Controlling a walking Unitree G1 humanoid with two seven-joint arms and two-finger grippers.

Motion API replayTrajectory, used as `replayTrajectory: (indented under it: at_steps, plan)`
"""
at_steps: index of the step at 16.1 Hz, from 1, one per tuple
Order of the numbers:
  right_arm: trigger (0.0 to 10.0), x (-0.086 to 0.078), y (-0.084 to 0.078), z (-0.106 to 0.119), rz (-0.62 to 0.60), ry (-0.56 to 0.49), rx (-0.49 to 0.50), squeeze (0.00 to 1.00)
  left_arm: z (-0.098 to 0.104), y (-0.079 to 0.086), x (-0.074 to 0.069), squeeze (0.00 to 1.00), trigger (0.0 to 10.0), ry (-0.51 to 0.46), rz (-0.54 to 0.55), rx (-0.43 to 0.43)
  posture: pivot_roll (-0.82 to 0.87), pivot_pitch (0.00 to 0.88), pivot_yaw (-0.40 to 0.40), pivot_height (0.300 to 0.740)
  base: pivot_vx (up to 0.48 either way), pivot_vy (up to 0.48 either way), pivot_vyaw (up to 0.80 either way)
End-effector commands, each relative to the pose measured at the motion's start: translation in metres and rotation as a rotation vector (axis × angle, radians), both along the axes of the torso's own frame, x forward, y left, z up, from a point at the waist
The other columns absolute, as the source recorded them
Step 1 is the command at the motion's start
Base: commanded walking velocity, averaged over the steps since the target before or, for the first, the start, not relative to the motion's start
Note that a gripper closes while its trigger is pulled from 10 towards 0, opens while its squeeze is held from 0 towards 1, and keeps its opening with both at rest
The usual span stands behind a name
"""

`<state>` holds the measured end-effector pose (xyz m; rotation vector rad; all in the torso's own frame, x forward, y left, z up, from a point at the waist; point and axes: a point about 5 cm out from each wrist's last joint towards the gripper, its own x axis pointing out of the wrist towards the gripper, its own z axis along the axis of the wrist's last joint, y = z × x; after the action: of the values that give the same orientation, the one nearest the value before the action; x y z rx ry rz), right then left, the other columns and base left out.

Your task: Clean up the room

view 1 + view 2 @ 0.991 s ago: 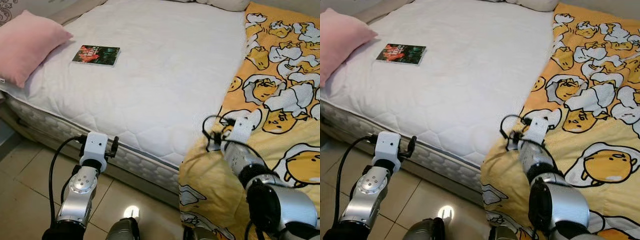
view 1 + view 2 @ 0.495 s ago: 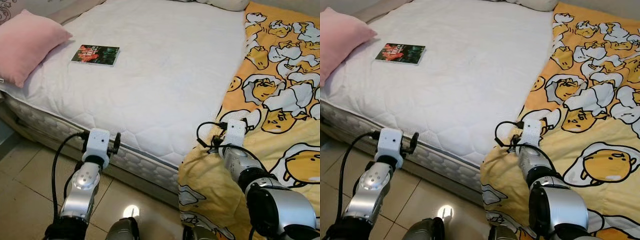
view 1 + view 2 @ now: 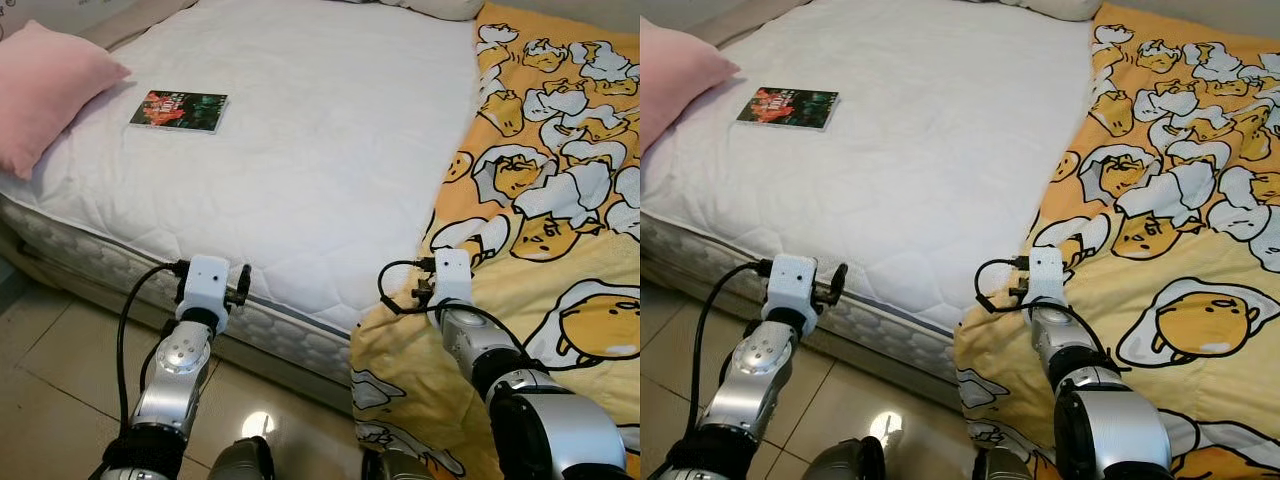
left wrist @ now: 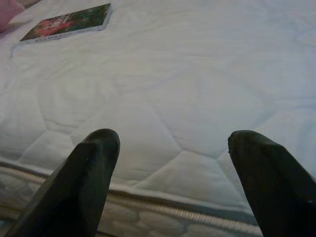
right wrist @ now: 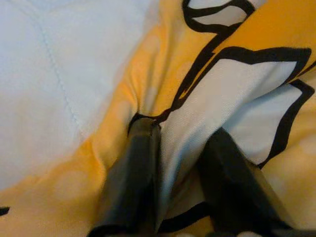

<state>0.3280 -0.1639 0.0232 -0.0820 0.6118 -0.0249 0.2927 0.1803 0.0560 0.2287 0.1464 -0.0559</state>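
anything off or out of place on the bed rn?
Yes. The yellow blanket is bunched along the bed's right side, leaving the white mattress bare. A book lies loose near the pink pillow. The right gripper pinches the blanket's edge.

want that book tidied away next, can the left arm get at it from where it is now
Probably not yet. The left gripper hangs open at the mattress edge, while the book lies far across it near the pink pillow; nothing blocks the way.

Soft even daylight, sharp head views, dimmer slightly blurred wrist views.
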Motion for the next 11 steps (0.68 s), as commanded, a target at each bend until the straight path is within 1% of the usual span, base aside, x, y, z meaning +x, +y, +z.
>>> replayTrajectory:
  at_steps: [1, 2, 3, 4, 6, 8, 9, 11]
  plan:
    - [0.0, -0.016, 0.007, -0.018, 0.074, 0.099, -0.024, 0.40, -0.003, 0.001, 0.000, 0.00, 10.0, 0.008, 0.001, 0.007, 0.05, 0.124, -0.036, 0.740, 0.000, 0.000, 0.00]
    - [0.0, -0.017, 0.008, -0.020, 0.090, 0.102, -0.033, 0.36, -0.003, 0.001, 0.000, 0.00, 10.0, 0.008, 0.003, 0.007, 0.05, 0.124, -0.037, 0.740, 0.000, 0.000, 0.00]
    - [0.0, -0.018, 0.012, -0.021, 0.128, 0.083, -0.060, 0.35, -0.003, 0.001, 0.000, 0.00, 10.0, 0.009, 0.006, 0.006, 0.05, 0.124, -0.037, 0.740, 0.000, 0.000, 0.00]
    - [0.0, -0.014, 0.015, -0.017, 0.151, 0.047, -0.077, 0.35, -0.004, 0.001, -0.001, 0.00, 10.0, 0.008, 0.006, 0.005, 0.05, 0.124, -0.039, 0.740, 0.000, 0.000, 0.00]
    - [0.0, 0.001, 0.028, 0.003, 0.248, -0.063, -0.141, 0.35, -0.005, -0.002, -0.001, 0.00, 10.0, 0.010, 0.005, 0.002, 0.04, 0.122, -0.044, 0.740, 0.000, 0.000, 0.00]
    - [0.0, 0.008, 0.041, 0.012, 0.306, -0.114, -0.133, 0.34, -0.005, -0.003, 0.000, 0.00, 10.0, 0.009, 0.005, 0.000, 0.04, 0.122, -0.048, 0.740, 0.000, 0.000, 0.00]
    - [0.0, 0.009, 0.051, 0.016, 0.334, -0.134, -0.124, 0.34, -0.005, -0.003, 0.000, 0.00, 10.0, 0.008, 0.007, -0.001, 0.04, 0.120, -0.049, 0.740, 0.000, 0.000, 0.00]
    - [0.0, 0.011, 0.079, 0.025, 0.412, -0.196, -0.097, 0.34, -0.006, -0.003, 0.000, 0.00, 10.0, 0.009, 0.009, -0.001, 0.04, 0.120, -0.049, 0.740, 0.000, 0.000, 0.00]
